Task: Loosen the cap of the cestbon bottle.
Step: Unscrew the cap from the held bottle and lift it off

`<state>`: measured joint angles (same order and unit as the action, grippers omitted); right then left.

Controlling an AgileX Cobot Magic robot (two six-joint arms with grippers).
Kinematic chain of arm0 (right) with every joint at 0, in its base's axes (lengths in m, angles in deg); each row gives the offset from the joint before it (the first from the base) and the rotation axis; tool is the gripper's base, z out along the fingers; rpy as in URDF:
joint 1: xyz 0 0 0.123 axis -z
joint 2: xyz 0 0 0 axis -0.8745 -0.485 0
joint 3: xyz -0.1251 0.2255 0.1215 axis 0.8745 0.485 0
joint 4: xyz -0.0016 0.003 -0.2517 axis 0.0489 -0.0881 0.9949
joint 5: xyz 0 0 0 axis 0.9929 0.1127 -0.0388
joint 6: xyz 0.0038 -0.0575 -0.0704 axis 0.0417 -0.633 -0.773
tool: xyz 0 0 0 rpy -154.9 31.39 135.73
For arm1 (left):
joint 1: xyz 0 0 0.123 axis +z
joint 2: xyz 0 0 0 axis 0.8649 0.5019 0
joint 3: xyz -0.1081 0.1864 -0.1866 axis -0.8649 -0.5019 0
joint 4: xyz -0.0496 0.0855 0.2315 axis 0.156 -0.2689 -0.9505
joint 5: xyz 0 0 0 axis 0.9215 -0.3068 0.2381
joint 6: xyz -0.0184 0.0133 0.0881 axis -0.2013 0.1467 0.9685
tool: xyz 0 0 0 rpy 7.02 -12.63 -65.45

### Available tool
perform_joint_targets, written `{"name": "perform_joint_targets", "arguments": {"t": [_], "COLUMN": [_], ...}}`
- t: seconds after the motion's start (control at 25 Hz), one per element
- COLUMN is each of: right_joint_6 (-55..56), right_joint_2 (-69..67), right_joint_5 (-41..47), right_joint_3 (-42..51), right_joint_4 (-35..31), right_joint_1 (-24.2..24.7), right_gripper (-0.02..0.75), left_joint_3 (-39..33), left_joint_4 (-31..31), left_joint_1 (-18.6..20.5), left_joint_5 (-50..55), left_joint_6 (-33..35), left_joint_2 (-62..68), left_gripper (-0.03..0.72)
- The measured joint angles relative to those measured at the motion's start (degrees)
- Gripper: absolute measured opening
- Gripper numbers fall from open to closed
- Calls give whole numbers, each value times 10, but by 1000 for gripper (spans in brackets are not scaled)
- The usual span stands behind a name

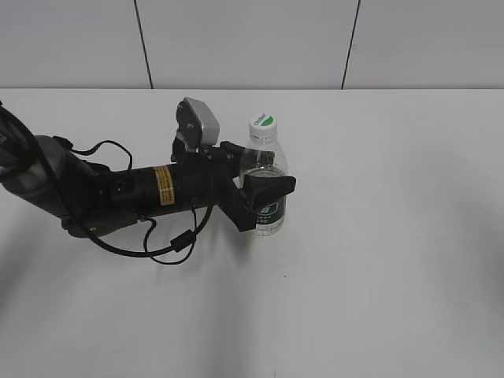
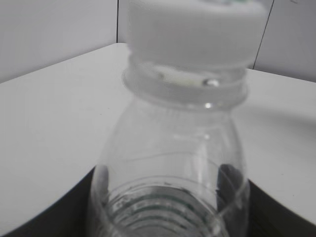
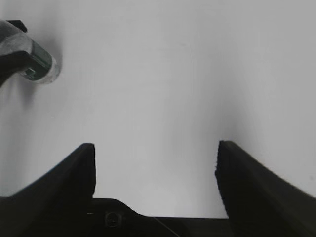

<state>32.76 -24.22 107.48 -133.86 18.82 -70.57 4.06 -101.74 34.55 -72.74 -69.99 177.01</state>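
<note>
The cestbon bottle point(image 1: 266, 177) stands upright on the white table, clear with a dark green label band low on its body. Its white cap point(image 1: 263, 124) with a green patch sits on the neck. My left gripper point(image 1: 266, 187) is shut on the bottle's body, one finger on each side. In the left wrist view the bottle point(image 2: 173, 158) fills the frame, the cap point(image 2: 192, 29) at the top. My right gripper point(image 3: 154, 163) is open and empty over bare table. It is out of the exterior view. The bottle's base point(image 3: 39, 64) shows at the right wrist view's upper left.
The left arm point(image 1: 118, 193) lies across the table's left half with a loose black cable point(image 1: 169, 248) looped in front of it. A grey panelled wall point(image 1: 252, 39) runs behind the table's far edge.
</note>
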Motion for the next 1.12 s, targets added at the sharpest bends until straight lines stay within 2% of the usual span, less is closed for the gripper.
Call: {"name": "perform_joint_targets", "arguments": {"t": [0.12,0.28,0.44,0.72,1.12], "right_joint_6": [-9,-15,-15,11,58], "right_joint_2": [-94,-219,-338,-500,-648], "right_joint_5": [-5,47,63,64,66], "right_joint_3": [-55,-155,-265,-427,-516], "right_joint_4": [-40,-88,-105,-108,-110], "right_joint_1": [0,0,-8,-72,-167], "right_gripper": [582,582,582,582,582], "left_joint_3": [0,0,0,1,5], "left_joint_4": [0,-1,-2,-8,-16], "left_joint_1": [0,0,0,0,0], "left_joint_5": [0,0,1,4,17], "left_joint_6": [0,0,0,1,1], "left_joint_2": [0,0,0,0,-1], "left_gripper": [407,407,407,406,405]}}
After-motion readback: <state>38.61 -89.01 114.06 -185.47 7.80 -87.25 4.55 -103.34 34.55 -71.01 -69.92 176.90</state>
